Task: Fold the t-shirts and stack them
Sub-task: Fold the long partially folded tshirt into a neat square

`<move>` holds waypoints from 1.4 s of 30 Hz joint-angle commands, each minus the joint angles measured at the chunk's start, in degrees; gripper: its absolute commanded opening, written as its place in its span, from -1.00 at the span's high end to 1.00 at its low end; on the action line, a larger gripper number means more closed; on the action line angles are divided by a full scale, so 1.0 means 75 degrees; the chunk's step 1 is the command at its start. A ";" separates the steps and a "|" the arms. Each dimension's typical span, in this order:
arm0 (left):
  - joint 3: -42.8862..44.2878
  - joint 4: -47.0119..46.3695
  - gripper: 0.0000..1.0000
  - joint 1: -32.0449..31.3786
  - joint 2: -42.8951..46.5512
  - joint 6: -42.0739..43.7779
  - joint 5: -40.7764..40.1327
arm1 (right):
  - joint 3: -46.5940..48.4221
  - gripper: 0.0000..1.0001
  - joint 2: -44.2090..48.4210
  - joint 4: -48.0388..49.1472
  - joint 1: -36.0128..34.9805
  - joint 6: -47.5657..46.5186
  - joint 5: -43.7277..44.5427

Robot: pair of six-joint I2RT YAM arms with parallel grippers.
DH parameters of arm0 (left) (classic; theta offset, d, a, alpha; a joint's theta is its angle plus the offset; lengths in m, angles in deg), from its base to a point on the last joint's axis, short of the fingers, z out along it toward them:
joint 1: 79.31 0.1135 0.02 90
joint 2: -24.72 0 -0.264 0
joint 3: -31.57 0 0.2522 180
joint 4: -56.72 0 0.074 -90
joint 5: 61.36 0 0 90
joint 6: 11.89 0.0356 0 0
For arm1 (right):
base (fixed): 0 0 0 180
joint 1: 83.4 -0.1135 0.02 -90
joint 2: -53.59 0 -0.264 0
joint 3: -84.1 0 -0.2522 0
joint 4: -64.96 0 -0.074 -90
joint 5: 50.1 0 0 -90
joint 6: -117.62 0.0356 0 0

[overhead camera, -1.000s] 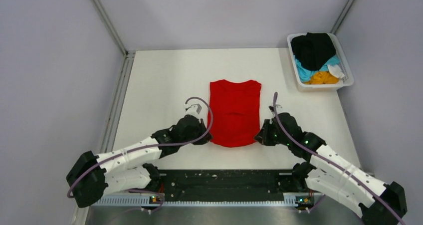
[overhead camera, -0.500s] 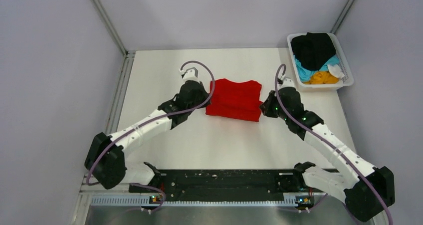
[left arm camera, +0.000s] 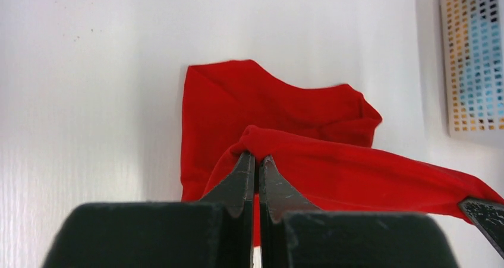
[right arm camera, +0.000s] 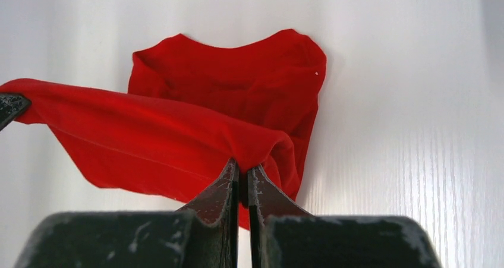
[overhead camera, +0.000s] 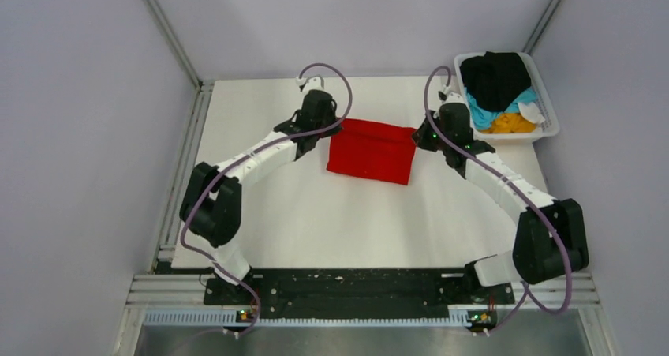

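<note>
We hold the red t-shirt (overhead camera: 371,157) with left pincer (left arm camera: 257,156) and right pincer (right arm camera: 241,164) clamped on its hem (spanning crosswise), the far half just beyond.

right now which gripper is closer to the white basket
Right. The right gripper pinches the corner of the red shirt nearest the basket; the left gripper pinches the far corner, across the shirt.

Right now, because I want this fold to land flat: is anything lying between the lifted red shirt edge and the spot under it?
Nothing visible. The left pincer and right pincer both pinch the raised edge of the red shirt; under it lie only the shirt's lower layer and bare table. The basket stands apart, to the right.
</note>
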 commanded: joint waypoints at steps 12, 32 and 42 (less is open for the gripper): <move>0.2800 0.0856 0.19 0.0896 -0.2835 0.0171 0.0132 | 0.1689 0.45 -0.2940 0.1055 0.0659 0.0057 0.0643; 0.0288 -0.0465 -0.98 0.0532 -0.1193 0.0296 0.4436 | 0.0849 -0.80 -0.2827 0.3218 0.0191 0.1346 -0.3466; -0.0402 0.0115 -0.98 0.0538 -0.1908 0.0724 0.4366 | 0.3346 -0.80 -0.5168 0.2431 0.0522 0.1154 -0.3255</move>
